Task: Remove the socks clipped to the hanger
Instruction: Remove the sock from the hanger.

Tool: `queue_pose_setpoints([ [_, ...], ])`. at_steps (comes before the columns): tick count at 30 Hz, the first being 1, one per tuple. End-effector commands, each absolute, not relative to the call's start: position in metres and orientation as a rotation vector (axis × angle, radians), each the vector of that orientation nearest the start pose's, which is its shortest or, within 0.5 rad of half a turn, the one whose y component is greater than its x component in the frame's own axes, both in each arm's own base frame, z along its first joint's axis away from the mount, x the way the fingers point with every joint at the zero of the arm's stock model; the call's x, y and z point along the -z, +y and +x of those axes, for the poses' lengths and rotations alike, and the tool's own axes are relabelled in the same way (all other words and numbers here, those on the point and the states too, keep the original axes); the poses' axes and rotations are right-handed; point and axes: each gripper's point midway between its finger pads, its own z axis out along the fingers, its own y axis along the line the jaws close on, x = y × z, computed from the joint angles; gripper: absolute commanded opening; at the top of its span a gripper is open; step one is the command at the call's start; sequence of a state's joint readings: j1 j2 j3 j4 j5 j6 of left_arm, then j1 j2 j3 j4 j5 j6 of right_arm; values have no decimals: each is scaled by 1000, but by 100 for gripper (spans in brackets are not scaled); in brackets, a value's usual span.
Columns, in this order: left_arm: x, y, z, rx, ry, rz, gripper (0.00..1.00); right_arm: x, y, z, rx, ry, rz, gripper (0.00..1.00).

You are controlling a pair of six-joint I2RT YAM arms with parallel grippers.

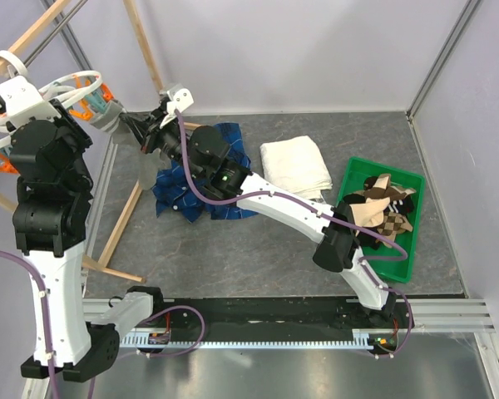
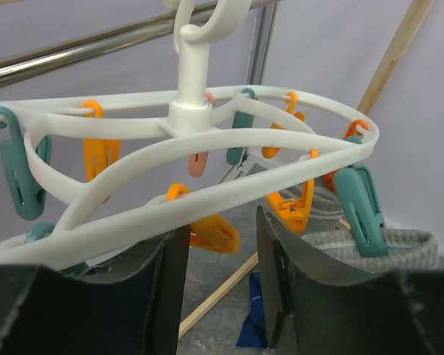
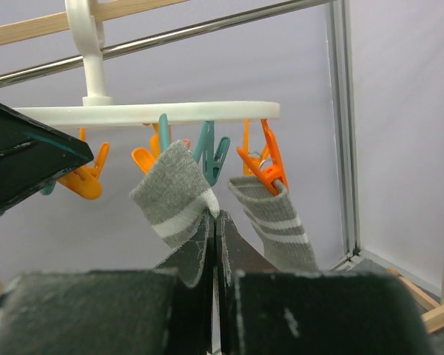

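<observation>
The white round hanger [image 3: 148,112] hangs by its hook from a metal bar, with orange and teal clothespins below its ring. My right gripper [image 3: 217,222] is shut on the white-striped cuff of a grey sock [image 3: 170,188] whose upper end rises among the pins. Beside it, a second grey striped sock [image 3: 277,222] hangs from an orange clothespin [image 3: 263,166]. My left gripper [image 2: 218,244] stands open just under the hanger's rim [image 2: 207,196], which crosses above its fingertips with nothing between the jaws. In the top view the hanger [image 1: 75,81] is at the far left.
A green tray [image 1: 387,166] at the right holds several socks [image 1: 382,208]. A folded white towel [image 1: 295,166] and a blue plaid shirt [image 1: 179,199] lie mid-table. Wooden rack poles [image 1: 121,224] slant around the hanger, and a metal frame post stands behind it.
</observation>
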State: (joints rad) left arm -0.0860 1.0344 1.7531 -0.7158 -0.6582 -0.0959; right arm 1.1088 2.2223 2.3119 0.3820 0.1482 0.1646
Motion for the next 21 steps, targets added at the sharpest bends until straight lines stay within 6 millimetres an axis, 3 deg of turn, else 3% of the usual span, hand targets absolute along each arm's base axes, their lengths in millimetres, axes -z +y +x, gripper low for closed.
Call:
queue_pose_setpoints([
  [1, -504, 78, 261, -263, 1514, -530, 47, -528, 558, 294, -1068, 1000, -377, 0],
  [3, -502, 89, 262, -272, 1514, -567, 47, -528, 559, 292, -1067, 998, -381, 0],
  [10, -496, 92, 275, -232, 1532, -572, 47, -526, 566, 282, -1067, 985, -423, 0],
  [15, -507, 96, 282, -198, 1504, -585, 47, -523, 571, 275, -1050, 977, -450, 0],
  [21, -510, 83, 295, -103, 1517, -537, 48, -525, 574, 266, -1038, 963, -467, 0],
])
